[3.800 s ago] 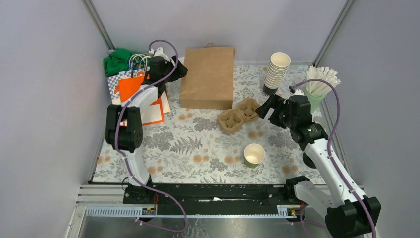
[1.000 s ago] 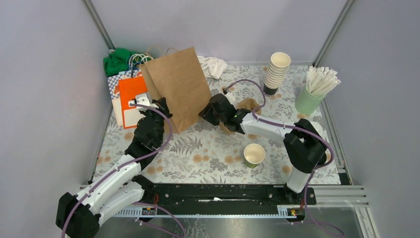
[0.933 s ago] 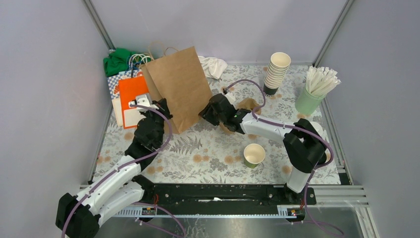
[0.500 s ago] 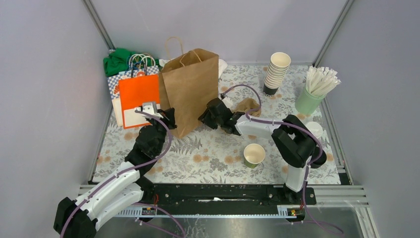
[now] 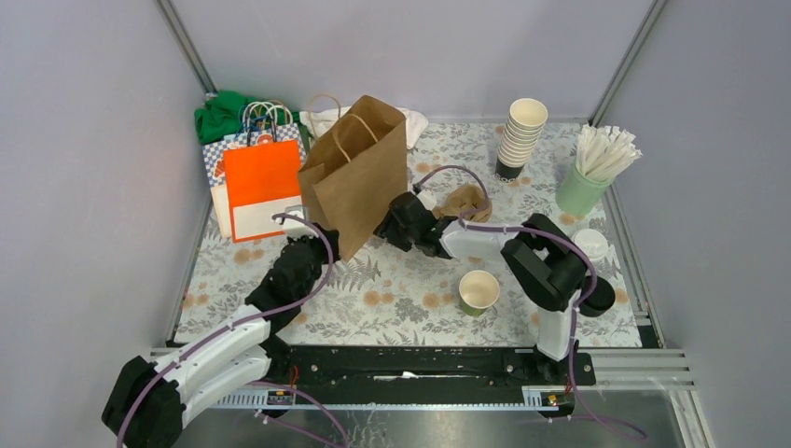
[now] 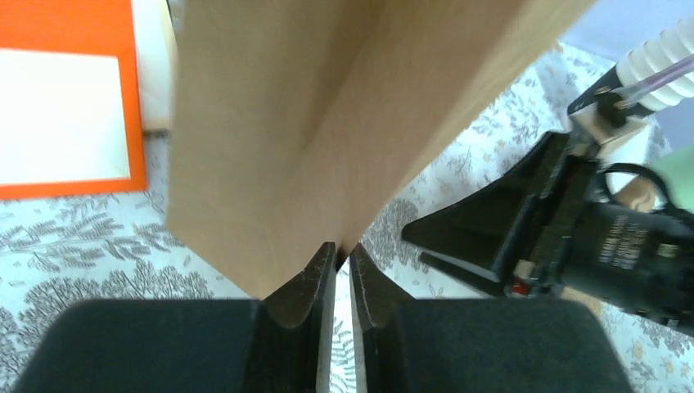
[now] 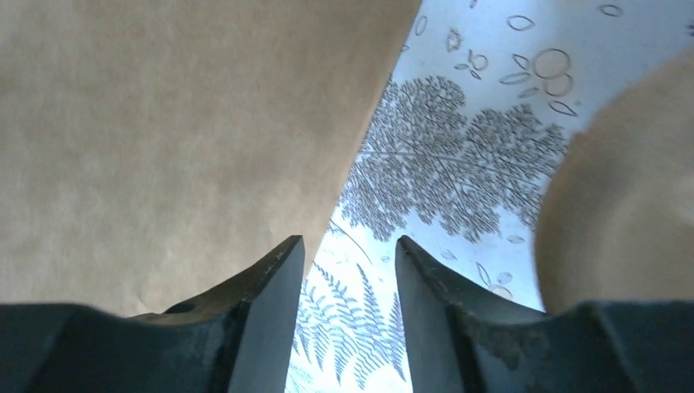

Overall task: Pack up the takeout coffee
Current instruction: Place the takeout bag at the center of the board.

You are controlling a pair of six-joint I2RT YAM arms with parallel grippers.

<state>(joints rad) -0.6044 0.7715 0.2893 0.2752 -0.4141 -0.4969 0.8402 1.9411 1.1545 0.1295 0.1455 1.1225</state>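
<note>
A single takeout coffee cup [image 5: 478,291], green outside and white inside, stands open and lidless on the near right of the tablecloth, away from both grippers. The brown paper bag [image 5: 359,177] stands tilted at mid-table, mouth and handles up. My left gripper [image 5: 322,239] is at its near bottom corner. In the left wrist view the left gripper [image 6: 344,250] has its jaws a thin crack apart, tips at the bag [image 6: 270,123] fold and tablecloth showing between them. My right gripper [image 5: 388,224] is at the bag's right base. The right gripper [image 7: 350,246] is open on nothing, one finger beside the bag [image 7: 164,123].
A cardboard cup carrier [image 5: 466,201] lies behind the right wrist. A tall stack of cream cups [image 5: 520,135] and a pale green cup of white sticks [image 5: 597,163] stand back right. A white round lid [image 5: 589,244] lies right. An orange bag [image 5: 261,185] and green cloth [image 5: 222,114] are back left.
The paper bag went from lying flat to standing, and now leans. The left jaws have nearly closed, the right jaws have narrowed, and both arms sit lower at its base.
</note>
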